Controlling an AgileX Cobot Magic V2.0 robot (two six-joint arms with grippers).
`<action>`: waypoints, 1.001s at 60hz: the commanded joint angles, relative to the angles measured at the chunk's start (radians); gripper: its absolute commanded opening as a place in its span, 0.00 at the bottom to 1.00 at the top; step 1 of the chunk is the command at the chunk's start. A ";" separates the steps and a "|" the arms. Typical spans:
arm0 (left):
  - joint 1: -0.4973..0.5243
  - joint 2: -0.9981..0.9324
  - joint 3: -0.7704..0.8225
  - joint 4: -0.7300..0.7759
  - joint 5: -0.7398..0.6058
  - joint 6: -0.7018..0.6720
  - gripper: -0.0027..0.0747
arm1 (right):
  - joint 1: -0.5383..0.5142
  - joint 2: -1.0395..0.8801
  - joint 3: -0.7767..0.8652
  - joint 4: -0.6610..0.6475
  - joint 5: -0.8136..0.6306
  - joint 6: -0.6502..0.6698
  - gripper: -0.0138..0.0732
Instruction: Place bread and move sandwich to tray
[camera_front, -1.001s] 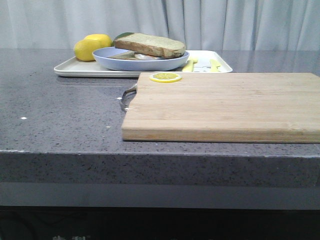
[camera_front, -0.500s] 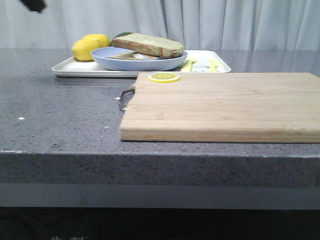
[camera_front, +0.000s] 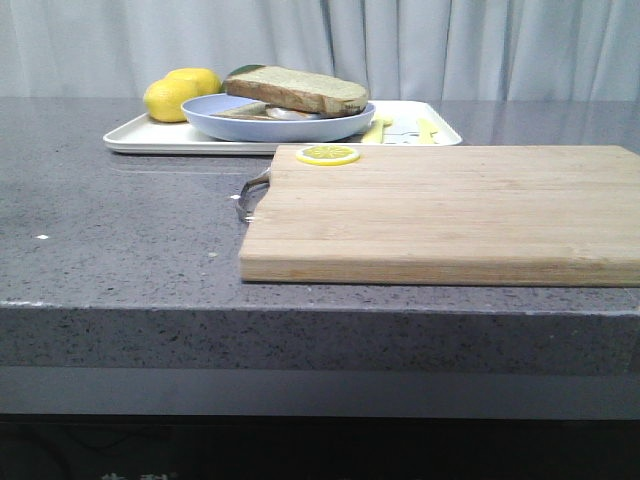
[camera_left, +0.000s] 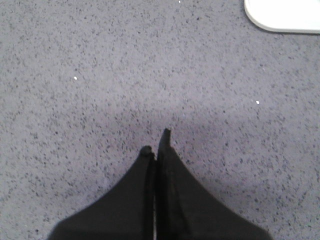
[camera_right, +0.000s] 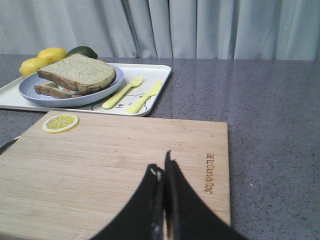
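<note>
The sandwich (camera_front: 295, 92), two tan slices with egg between, sits on the round pale blue plate (camera_front: 250, 125), which rests on the white tray (camera_front: 150, 140) at the back left. The top bread slice shows in the right wrist view (camera_right: 80, 72), with the plate (camera_right: 35, 95) and tray (camera_right: 160, 75). My left gripper (camera_left: 156, 142) is shut and empty above bare grey counter, with a tray corner (camera_left: 280, 17) nearby. My right gripper (camera_right: 161, 167) is shut and empty over the wooden cutting board (camera_right: 110, 160). Neither gripper shows in the front view.
The cutting board (camera_front: 450, 210) lies in front of the tray with a lemon slice (camera_front: 328, 154) on its far left corner. Two lemons (camera_front: 180, 92) and a dark green fruit (camera_right: 82, 50) sit on the tray. A yellow fork (camera_right: 122, 92) and knife (camera_right: 144, 97) lie there too.
The whole front view shifted slightly left between the earliest frame and half a second ago. A dark arm part seen at the top left half a second ago has left the front view.
</note>
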 joint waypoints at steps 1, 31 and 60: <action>0.002 -0.114 0.081 -0.016 -0.170 -0.012 0.01 | -0.006 0.007 -0.027 0.001 -0.085 -0.003 0.07; 0.002 -0.721 0.483 -0.086 -0.409 -0.012 0.01 | -0.006 0.007 -0.027 0.001 -0.085 -0.003 0.07; 0.002 -0.804 0.505 -0.086 -0.411 -0.012 0.01 | -0.006 0.007 -0.027 0.001 -0.085 -0.003 0.07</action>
